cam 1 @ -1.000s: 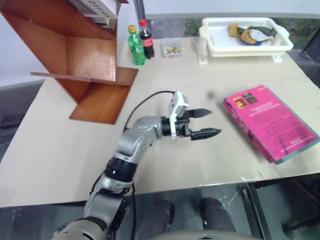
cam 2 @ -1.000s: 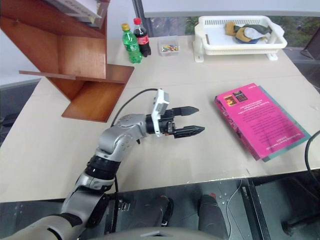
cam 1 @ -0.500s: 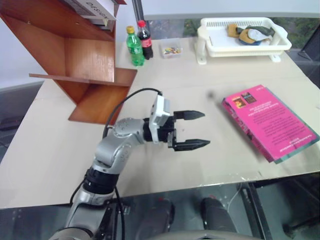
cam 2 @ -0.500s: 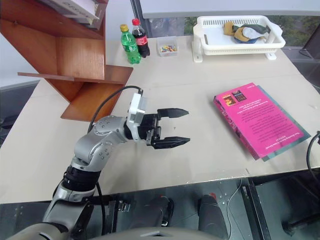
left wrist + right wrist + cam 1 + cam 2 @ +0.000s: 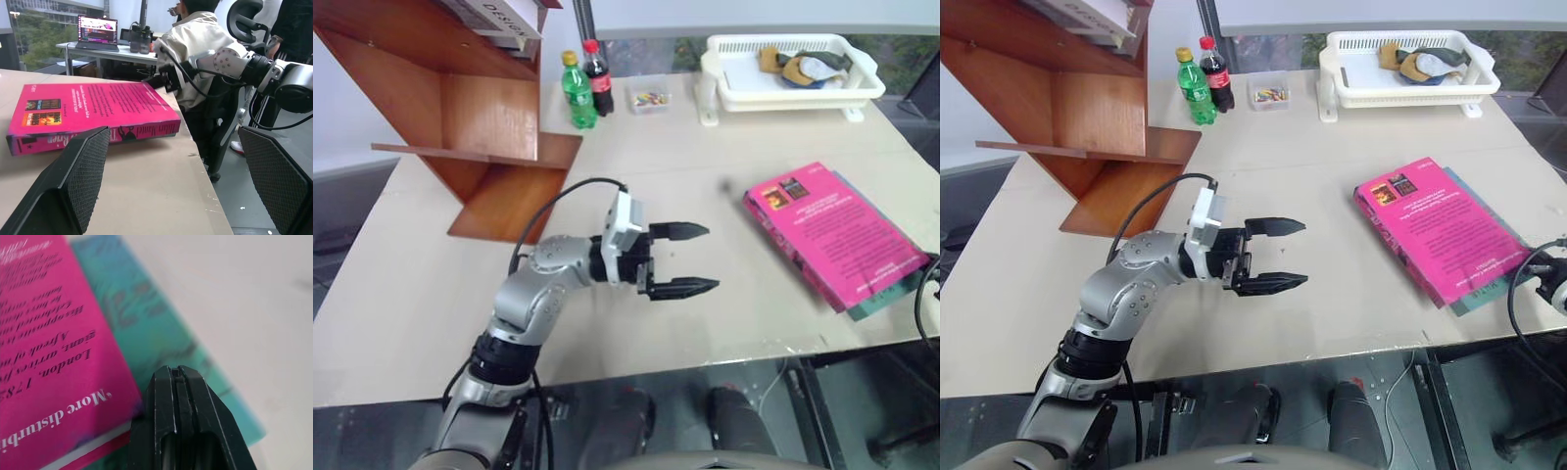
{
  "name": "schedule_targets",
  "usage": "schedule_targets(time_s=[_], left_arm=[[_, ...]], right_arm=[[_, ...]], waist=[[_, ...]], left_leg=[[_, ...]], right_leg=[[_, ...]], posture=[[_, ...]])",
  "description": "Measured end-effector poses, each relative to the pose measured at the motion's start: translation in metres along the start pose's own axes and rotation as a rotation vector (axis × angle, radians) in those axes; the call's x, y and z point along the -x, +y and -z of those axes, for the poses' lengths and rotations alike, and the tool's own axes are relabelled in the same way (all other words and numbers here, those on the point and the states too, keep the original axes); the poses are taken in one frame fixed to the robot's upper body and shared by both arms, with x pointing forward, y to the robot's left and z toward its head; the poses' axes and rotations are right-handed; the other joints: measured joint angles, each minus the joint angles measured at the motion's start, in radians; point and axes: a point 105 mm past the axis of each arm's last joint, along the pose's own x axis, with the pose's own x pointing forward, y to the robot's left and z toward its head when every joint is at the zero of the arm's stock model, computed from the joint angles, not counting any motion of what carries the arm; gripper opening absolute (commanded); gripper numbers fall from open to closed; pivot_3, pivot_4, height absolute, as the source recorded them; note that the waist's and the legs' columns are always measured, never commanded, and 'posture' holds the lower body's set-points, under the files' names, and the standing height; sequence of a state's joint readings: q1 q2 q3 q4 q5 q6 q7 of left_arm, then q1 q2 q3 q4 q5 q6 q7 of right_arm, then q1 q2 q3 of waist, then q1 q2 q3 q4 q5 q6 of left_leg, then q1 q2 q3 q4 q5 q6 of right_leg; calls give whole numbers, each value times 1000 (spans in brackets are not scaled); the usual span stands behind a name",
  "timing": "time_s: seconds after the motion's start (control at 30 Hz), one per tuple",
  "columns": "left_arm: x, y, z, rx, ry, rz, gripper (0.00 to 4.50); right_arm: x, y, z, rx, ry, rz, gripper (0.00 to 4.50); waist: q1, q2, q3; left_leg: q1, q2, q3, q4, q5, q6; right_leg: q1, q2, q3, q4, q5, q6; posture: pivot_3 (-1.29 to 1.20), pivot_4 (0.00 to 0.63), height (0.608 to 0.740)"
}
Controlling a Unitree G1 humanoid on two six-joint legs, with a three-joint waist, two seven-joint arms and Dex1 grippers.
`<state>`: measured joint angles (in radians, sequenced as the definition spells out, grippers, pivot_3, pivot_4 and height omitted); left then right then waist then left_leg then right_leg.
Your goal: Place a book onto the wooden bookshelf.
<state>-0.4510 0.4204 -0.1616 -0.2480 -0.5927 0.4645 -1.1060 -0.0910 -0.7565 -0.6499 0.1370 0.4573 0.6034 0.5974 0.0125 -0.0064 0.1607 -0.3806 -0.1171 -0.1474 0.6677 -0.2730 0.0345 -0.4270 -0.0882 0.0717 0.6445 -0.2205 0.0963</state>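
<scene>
Currently the pink book lies flat on the tabletop at the robot's right, near the front edge, stacked on a teal-green book whose margin shows along its right and near sides.

Left gripper hovers over the bare middle of the tabletop, pointing toward the pink book, jaws spread wide with nothing between them. Clear tabletop lies between it and the book.

Right gripper: jaws pressed together, holding nothing. In the right wrist view the tip sits at the near corner of the two books, at the seam where the pink cover overlaps the teal one; whether it touches, I cannot tell. In the right eye view the right arm shows at the tabletop's right edge, just beside the books.

Wooden bookshelf stands at the far left of the tabletop, well apart from the pink book. A white book with dark lettering rests on its upper board.

Surroundings:
- green bottle and dark cola bottle just right of the shelf
- small clear box of coloured bits beside them
- white basket at the far right, cloth items inside

Left wrist view: a person sits beyond the tabletop.
</scene>
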Motion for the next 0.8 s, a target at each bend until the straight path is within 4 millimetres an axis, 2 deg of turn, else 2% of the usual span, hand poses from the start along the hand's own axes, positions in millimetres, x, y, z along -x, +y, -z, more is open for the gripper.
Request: schedule_targets(time_s=[0.2,0.33,0.47,0.8], left_arm=[[0,2,-1,-12,-3,-19,4500],[1,3,-1,-17,-4,-28,4500],[4,4,0,-20,4,-50,4500],[6,4,2,-15,13,-73,4500]], right_arm=[[-10,-30,12,37,33,169,74],[-18,-39,21,73,69,208,74],[-24,-29,28,88,114,109,74],[-23,5,31,33,113,-70,74]], waist=[[-2,0,0],[-5,0,0],[-15,1,0],[-27,1,0]], left_leg=[[0,0,1,0,0,0],[0,0,1,0,0,0],[0,0,1,0,0,0],[0,0,1,0,0,0]], right_leg=[[0,0,0,0,0,0],[0,1,0,0,0,0],[0,0,1,0,0,0],[0,1,1,0,0,0]], posture=[[0,150,740],[0,150,740],[0,150,740],[0,150,740]])
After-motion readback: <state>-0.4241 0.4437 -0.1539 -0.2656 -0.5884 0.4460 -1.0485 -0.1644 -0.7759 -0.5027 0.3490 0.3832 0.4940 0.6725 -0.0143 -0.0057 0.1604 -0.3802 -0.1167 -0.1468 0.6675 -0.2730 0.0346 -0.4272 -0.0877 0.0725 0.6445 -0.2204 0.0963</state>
